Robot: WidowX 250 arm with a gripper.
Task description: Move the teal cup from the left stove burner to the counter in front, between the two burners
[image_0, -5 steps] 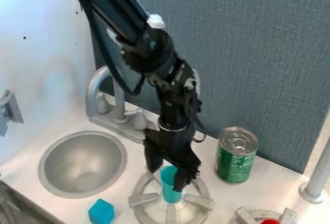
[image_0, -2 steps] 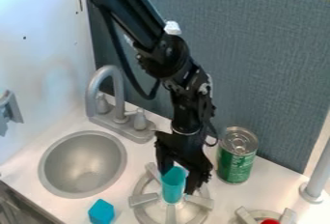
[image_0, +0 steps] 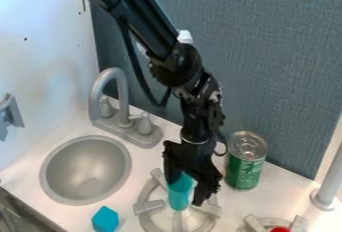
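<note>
The black gripper [image_0: 188, 187] is over the stove burner at the lower centre, with its fingers open. A teal cup [image_0: 179, 192] stands upright on the burner [image_0: 148, 207], just below the gripper. One finger comes down at the cup's rim and the other hangs close along its right side. Whether either touches the cup, I cannot tell.
A green can [image_0: 245, 168] stands right of the gripper. The sink [image_0: 85, 170] and faucet [image_0: 110, 83] are to the left, with a blue block [image_0: 105, 219] below. A second burner [image_0: 257, 223] and a grey post [image_0: 328, 186] are at lower right.
The arm and gripper have moved right, mostly in the first half, and the gripper has come slightly lower since the middle frame. The cup has stayed at about the same spot on the burner.
</note>
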